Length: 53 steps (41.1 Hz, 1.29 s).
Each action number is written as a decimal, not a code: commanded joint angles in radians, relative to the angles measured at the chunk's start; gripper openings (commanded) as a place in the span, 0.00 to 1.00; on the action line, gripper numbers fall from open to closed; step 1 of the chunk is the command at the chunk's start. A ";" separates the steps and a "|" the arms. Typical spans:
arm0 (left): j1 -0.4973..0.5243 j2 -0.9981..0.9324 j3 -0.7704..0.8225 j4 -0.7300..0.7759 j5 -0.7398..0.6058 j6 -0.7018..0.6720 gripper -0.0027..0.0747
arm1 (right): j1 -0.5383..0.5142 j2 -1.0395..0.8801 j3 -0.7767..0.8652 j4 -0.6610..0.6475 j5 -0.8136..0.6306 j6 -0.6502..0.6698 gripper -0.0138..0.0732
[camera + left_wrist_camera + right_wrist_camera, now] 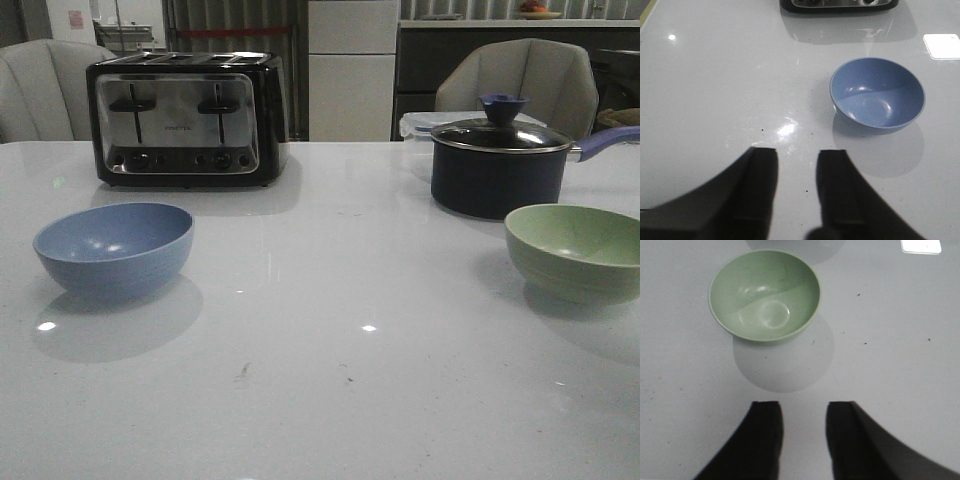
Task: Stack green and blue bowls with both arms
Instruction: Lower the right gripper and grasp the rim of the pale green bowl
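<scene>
On my left, the blue bowl point(114, 248) sits upright and empty on the white bench point(320, 380), in front of the toaster point(187, 118) and well apart from the green one. My left gripper point(797, 156) hangs above bare bench short of that bowl, its fingers parted with nothing between them. The bowl looks smooth, matte and stiff, probably light, so I judge the rim is the place to take it: one finger inside the wall, one outside, since the rounded belly would likely slip from a squeeze across it. Further right, the dark saucepan point(500, 165) with its lid stands behind the green bowl point(577, 250), which rests upright near the bench's right side, partly cut off in the front view. My right gripper point(805, 407) is likewise spread and holds nothing, hovering just short of that bowl. It seems the same in shape and finish, so a rim pinch suits it too, and the glossy bench may let it slide if nudged.
</scene>
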 commanded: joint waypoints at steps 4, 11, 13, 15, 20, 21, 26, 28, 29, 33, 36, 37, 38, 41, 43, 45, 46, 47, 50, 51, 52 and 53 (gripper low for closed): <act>0.000 0.020 -0.027 -0.003 -0.081 -0.011 0.70 | -0.006 0.086 -0.044 -0.015 -0.108 -0.010 0.78; 0.000 0.020 -0.027 -0.003 -0.081 -0.011 0.66 | -0.031 0.232 -0.126 -0.015 -0.095 -0.010 0.78; 0.000 0.020 -0.027 -0.003 -0.081 -0.011 0.65 | -0.050 0.286 -0.164 -0.012 -0.079 -0.010 0.78; 0.000 0.020 -0.027 -0.003 -0.081 -0.011 0.63 | -0.065 0.326 -0.199 -0.010 -0.062 -0.010 0.78; 0.000 0.020 -0.027 -0.003 -0.079 -0.011 0.59 | -0.086 0.437 -0.278 -0.006 -0.037 -0.010 0.78; 0.000 0.020 -0.027 -0.003 -0.079 -0.011 0.59 | -0.088 0.465 -0.297 -0.006 -0.035 -0.010 0.78; 0.000 0.020 -0.027 -0.003 -0.077 -0.011 0.56 | -0.088 0.585 -0.381 -0.006 -0.015 -0.010 0.78; 0.000 0.020 -0.027 -0.003 -0.077 -0.011 0.55 | -0.087 0.633 -0.415 -0.001 -0.001 -0.010 0.78; 0.000 0.020 -0.027 -0.003 -0.077 -0.011 0.55 | -0.087 0.660 -0.429 0.001 0.004 -0.010 0.78; 0.000 0.020 -0.027 -0.003 -0.077 -0.011 0.55 | -0.087 0.745 -0.496 0.004 0.032 -0.010 0.78; 0.000 0.020 -0.027 -0.003 -0.077 -0.011 0.55 | -0.087 0.806 -0.540 0.004 0.043 -0.010 0.78; 0.000 0.020 -0.027 -0.003 -0.077 -0.011 0.55 | -0.087 0.829 -0.558 0.004 0.047 -0.011 0.78; 0.000 0.020 -0.027 -0.003 -0.077 -0.011 0.55 | -0.087 0.846 -0.566 0.004 0.051 -0.010 0.78; 0.000 0.020 -0.027 -0.003 -0.077 -0.011 0.55 | -0.087 0.903 -0.609 0.004 0.065 -0.026 0.78; 0.000 0.020 -0.027 -0.003 -0.077 -0.011 0.55 | -0.087 0.931 -0.633 0.004 0.077 -0.035 0.78; 0.000 0.020 -0.027 -0.003 -0.077 -0.011 0.55 | -0.087 0.957 -0.658 0.004 0.092 -0.048 0.78; 0.000 0.020 -0.027 -0.003 -0.077 -0.011 0.55 | -0.087 0.971 -0.667 0.004 0.095 -0.050 0.77; 0.000 0.020 -0.027 -0.003 -0.077 -0.011 0.55 | -0.087 0.985 -0.678 0.004 0.101 -0.053 0.76; 0.000 0.020 -0.027 -0.003 -0.077 -0.011 0.55 | -0.087 1.012 -0.702 0.004 0.116 -0.054 0.70; 0.000 0.020 -0.027 -0.003 -0.077 -0.011 0.55 | -0.087 1.021 -0.712 0.004 0.124 -0.055 0.67; 0.000 0.020 -0.027 -0.003 -0.077 -0.011 0.55 | -0.087 1.030 -0.717 0.004 0.130 -0.056 0.65; 0.000 0.020 -0.027 -0.003 -0.077 -0.011 0.55 | -0.087 1.032 -0.722 0.004 0.132 -0.058 0.62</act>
